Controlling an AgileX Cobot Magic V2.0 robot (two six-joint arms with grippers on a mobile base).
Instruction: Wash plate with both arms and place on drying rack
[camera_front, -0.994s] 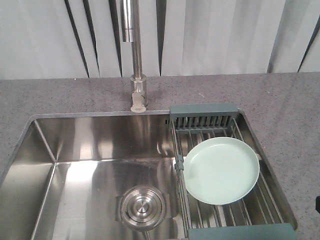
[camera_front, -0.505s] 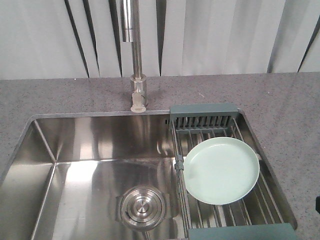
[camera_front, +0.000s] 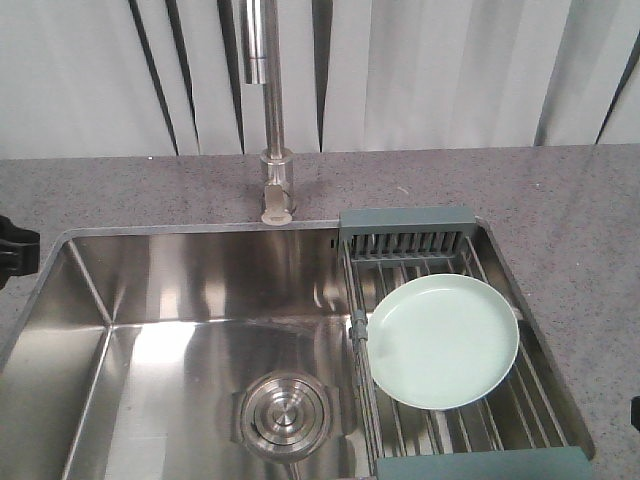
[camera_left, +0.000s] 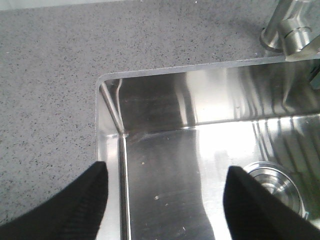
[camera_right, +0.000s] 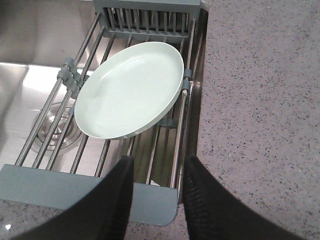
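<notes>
The pale mint-green plate (camera_front: 443, 341) lies flat on the steel rods of the drying rack (camera_front: 405, 217), which spans the right end of the sink. In the right wrist view the plate (camera_right: 130, 90) lies ahead of my right gripper (camera_right: 160, 160). That gripper is open and empty, and it hovers over the near grey-blue end bar of the rack (camera_right: 50, 187). My left gripper (camera_left: 167, 170) is open with nothing in it, above the sink's far-left corner. A black bit of the left arm (camera_front: 10, 245) shows at the front view's left edge.
The steel sink basin (camera_front: 200, 290) has a round drain (camera_front: 285, 412) near its middle. A steel faucet (camera_front: 270, 110) stands behind the sink on the grey speckled counter (camera_front: 560, 200). White curtains hang at the back.
A black part of the left arm has come into the front view at its left edge. The plate and rack have not moved.
</notes>
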